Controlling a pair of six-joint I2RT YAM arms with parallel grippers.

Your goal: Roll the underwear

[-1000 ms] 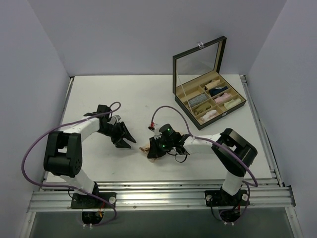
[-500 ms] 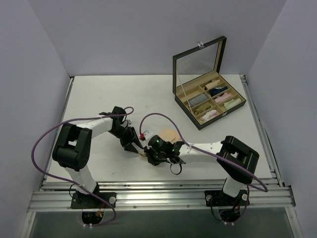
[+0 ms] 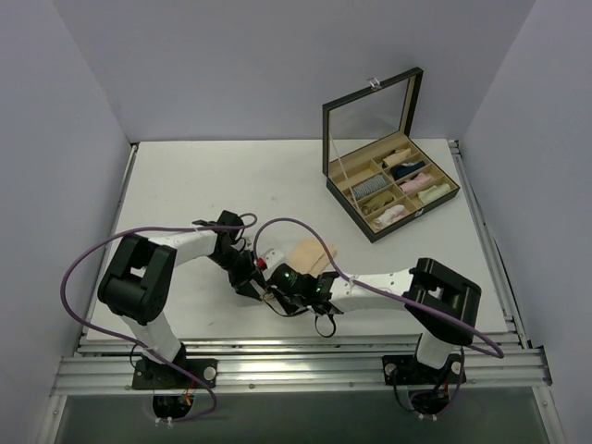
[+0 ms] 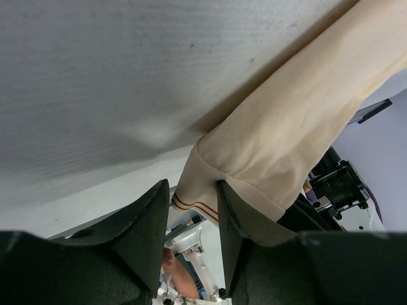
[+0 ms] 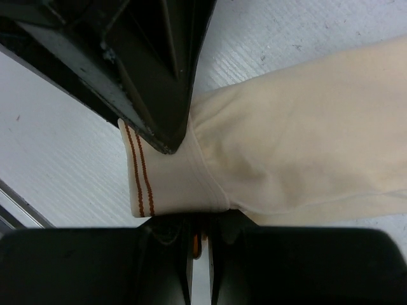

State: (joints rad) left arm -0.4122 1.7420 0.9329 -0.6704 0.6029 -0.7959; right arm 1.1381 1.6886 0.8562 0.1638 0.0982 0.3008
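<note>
Pale lavender walls close in a white counter [image 3: 185,176]. By its far right corner stands a dark box [image 3: 418,215] with its glazed lid raised and small cloth rolls [image 3: 393,213] in the compartments.

The underwear [image 3: 310,252], thin peach-beige cloth, lies close to the counter's near edge, about midway between the left and right edges. It stretches from the two tools back toward the far right corner.

The left tool [image 3: 254,280] and the right tool [image 3: 275,298] meet at the garment's near-left end, almost touching.

In the left wrist view, the left tool [image 4: 191,190] has its fingers [image 4: 146,222] apart. The waistband [image 4: 191,204], cream with two thin rust-red stripes, sits in the gap between them. Whether they press the cloth or only flank it I cannot tell. The rest of the underwear [image 4: 299,121] runs off along the counter.

In the right wrist view, the right tool [image 5: 200,244] is closed to a narrow slit on the waistband [image 5: 143,171] and pinches its lower edge. A dark finger of the left tool [image 5: 159,76] comes down onto the cloth just beside the stripes. The underwear [image 5: 299,133] spreads smooth to the right.
</note>
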